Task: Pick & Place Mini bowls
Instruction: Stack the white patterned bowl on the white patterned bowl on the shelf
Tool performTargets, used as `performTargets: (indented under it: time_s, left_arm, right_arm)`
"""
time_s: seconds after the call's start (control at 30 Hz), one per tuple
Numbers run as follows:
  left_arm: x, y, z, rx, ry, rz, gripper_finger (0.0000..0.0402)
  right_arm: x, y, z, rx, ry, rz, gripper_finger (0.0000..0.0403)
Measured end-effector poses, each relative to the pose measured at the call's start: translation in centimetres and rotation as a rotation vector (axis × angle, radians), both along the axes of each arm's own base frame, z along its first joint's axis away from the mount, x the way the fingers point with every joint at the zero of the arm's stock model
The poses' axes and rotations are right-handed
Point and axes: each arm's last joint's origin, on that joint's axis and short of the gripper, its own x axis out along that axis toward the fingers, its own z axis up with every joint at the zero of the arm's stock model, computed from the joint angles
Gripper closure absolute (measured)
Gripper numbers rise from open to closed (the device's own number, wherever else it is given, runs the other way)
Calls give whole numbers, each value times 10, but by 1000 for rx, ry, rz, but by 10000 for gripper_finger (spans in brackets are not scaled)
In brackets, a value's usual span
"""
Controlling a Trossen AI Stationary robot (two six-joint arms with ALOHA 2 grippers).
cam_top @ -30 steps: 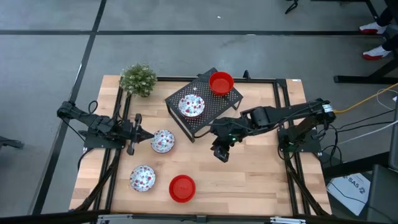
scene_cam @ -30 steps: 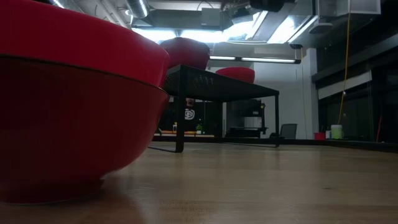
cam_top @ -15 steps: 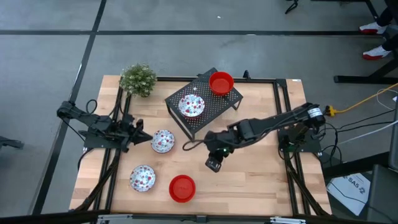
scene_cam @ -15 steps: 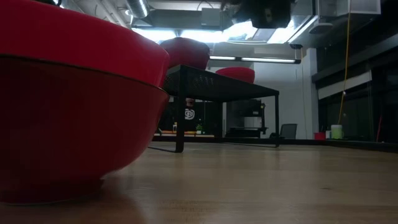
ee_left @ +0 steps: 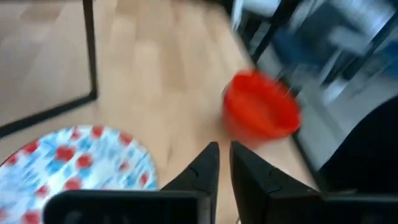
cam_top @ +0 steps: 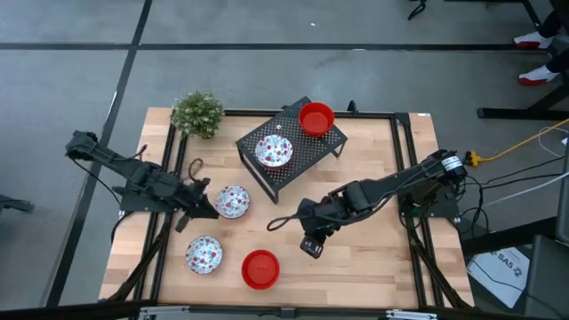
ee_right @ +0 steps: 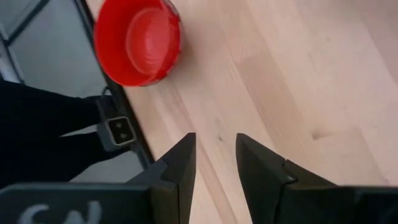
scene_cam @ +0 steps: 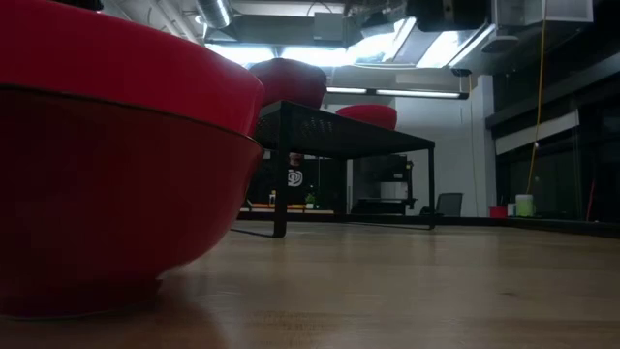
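High view: the right hand [cam_top: 310, 234], slightly open and empty, hangs near the red bowl [cam_top: 260, 268] on the worktop [cam_top: 373, 267]. An off-centre descent could skid the bowl off the edge.

Hidden, cropped or smeared

In the low view, red bowl [scene_cam: 107, 165] cut off at left edge and top, blocking much of the tabletop [scene_cam: 407, 281] behind. In the left wrist view, speckled bowl [ee_left: 68, 158] partly covered by the gripper body and cropped; second red bowl [ee_left: 260, 112] blurred. Underside of black mesh rack [cam_top: 289, 151] unseen from above.
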Motion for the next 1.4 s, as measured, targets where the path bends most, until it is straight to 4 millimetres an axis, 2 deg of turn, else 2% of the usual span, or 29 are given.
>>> performTargets:
  time_s: [0.13, 0.37, 0.57, 0.93, 1.2, 1.4]
  left_arm:
    - [11, -4, 3, 130, 145, -6, 340]
    - [34, -14, 0, 295, 238, -83, 318]
    - [46, -17, -12, 427, 303, -74, 327]
    - [53, -20, -37, 517, 477, -107, 334]
    - [55, -19, -38, 534, 476, -75, 343]
    - [54, -19, -35, 516, 463, -56, 379]
  right_arm:
    - [-5, 4, -2, -47, 21, -1, 289]
    - [-7, 8, -2, -75, 21, 4, 289]
    - [-8, 8, -2, -85, 17, -4, 289]
    - [-8, 8, -2, -83, 16, -2, 289]
    - [-8, 9, -2, -83, 16, -1, 289]
    - [-8, 9, -2, -87, 14, 6, 289]
